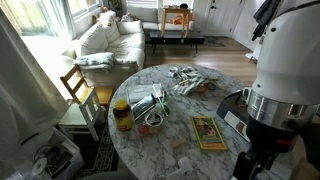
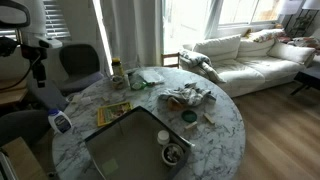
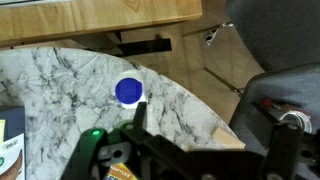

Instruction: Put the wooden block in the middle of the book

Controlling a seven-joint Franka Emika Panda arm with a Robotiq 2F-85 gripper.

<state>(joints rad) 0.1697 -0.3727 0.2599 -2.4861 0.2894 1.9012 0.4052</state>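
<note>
The book (image 1: 210, 131) has a yellow-green cover and lies flat on the round marble table (image 1: 180, 105), near the robot's side. It also shows in an exterior view (image 2: 112, 112), and its corner shows at the bottom edge of the wrist view (image 3: 5, 140). A small pale piece (image 1: 183, 146) lies next to the book; it may be the wooden block, but it is too small to be sure. My gripper (image 1: 250, 163) hangs above the table's edge, apart from the book. It looks open and empty in the wrist view (image 3: 195, 115).
A bottle with a blue cap (image 3: 128, 91) (image 2: 60, 121) stands at the table edge below the gripper. Crumpled cloths (image 1: 190, 80), a jar (image 1: 122, 115) and a foil bag (image 1: 145, 103) crowd the table's far half. A chair (image 1: 80, 95) and a sofa (image 1: 105, 40) stand beyond.
</note>
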